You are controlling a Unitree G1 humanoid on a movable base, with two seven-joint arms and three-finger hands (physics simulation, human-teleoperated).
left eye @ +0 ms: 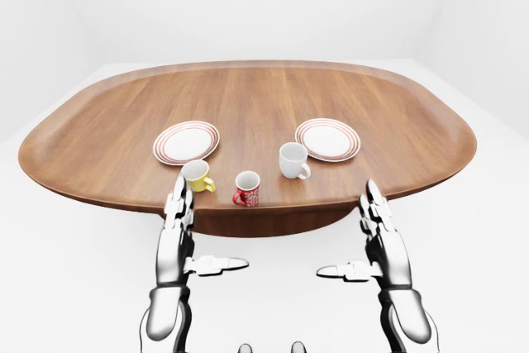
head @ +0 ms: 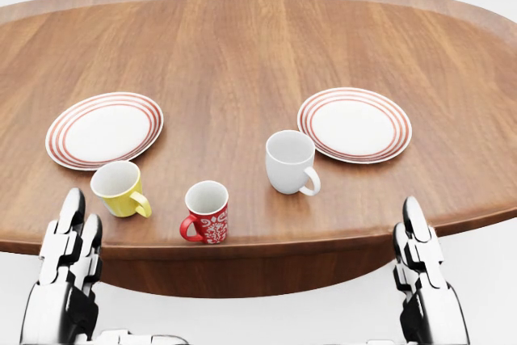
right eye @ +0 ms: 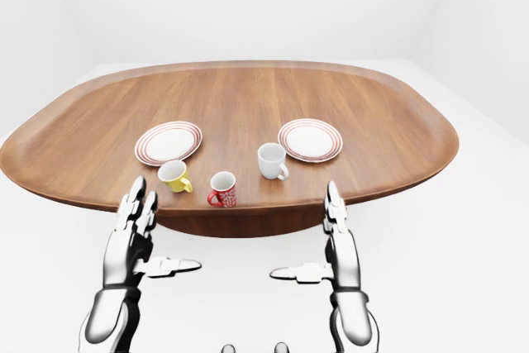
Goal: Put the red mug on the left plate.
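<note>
A bare simulated dining setting is shown: a large oval wooden table [left eye: 248, 105] is set in a plain white room (walls and floor unmarked). Tableware suggests a home: two red-rimmed plates, at ten o'clock [head: 104, 129] and two o'clock [head: 355, 124], are laid behind three mugs.

red mug [left eye: 246, 189] beside yellow mug [left eye: 197, 175]
</note>
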